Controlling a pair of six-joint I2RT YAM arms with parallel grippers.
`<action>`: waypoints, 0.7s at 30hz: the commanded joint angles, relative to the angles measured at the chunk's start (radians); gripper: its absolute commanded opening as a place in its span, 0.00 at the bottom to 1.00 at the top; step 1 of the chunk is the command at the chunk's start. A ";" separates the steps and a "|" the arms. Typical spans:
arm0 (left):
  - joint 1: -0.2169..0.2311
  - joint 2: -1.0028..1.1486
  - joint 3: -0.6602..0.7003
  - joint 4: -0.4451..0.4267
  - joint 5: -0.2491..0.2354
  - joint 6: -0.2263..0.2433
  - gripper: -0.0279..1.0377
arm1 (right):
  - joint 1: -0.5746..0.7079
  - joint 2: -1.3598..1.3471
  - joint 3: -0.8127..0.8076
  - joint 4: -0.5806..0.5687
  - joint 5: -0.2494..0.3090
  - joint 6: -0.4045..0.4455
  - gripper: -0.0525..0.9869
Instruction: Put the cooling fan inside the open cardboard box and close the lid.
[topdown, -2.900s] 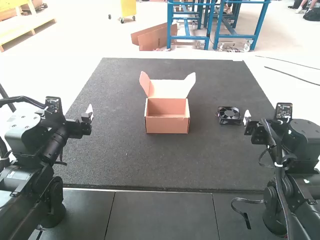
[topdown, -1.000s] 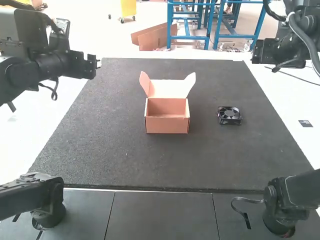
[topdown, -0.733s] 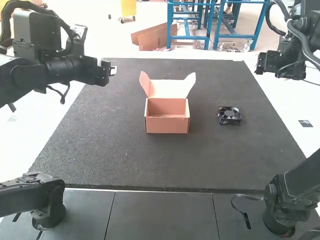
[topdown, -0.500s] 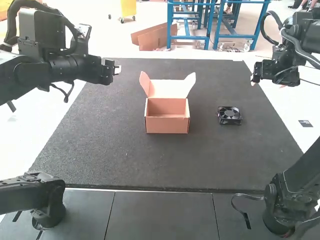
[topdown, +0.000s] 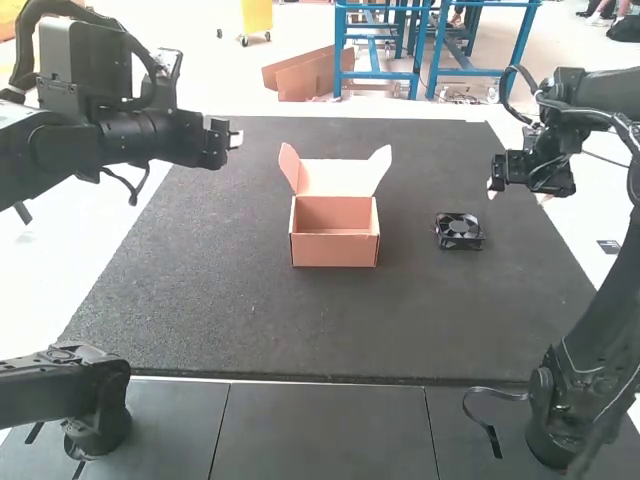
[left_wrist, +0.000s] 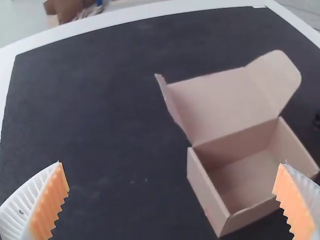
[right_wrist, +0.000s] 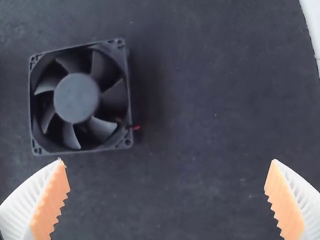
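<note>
A black square cooling fan lies flat on the dark mat, to the right of the cardboard box. The box stands open in the mat's middle, its lid and two side flaps raised at the back. My right gripper hangs open above and behind the fan, a little to its right, with nothing between its white ribbed fingers. My left gripper is raised at the mat's back left, open and empty, looking down at the box.
The dark mat covers most of the table, with a pale bare border around it. Both arm bases stand at the near edge.
The left arm rose from low at the table's side. The left gripper swung in toward the box's back left. The right gripper came down and inward to above the fan.
</note>
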 joint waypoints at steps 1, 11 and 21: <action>-0.007 0.006 0.016 0.010 0.008 -0.008 0.94 | 0.009 0.027 0.006 0.013 -0.003 -0.009 0.91; -0.007 0.006 0.008 0.003 0.008 -0.008 0.94 | 0.009 0.139 0.043 0.033 -0.004 -0.030 0.91; -0.007 0.006 0.005 0.001 0.010 -0.010 0.94 | 0.009 0.235 0.119 0.048 -0.009 -0.038 0.92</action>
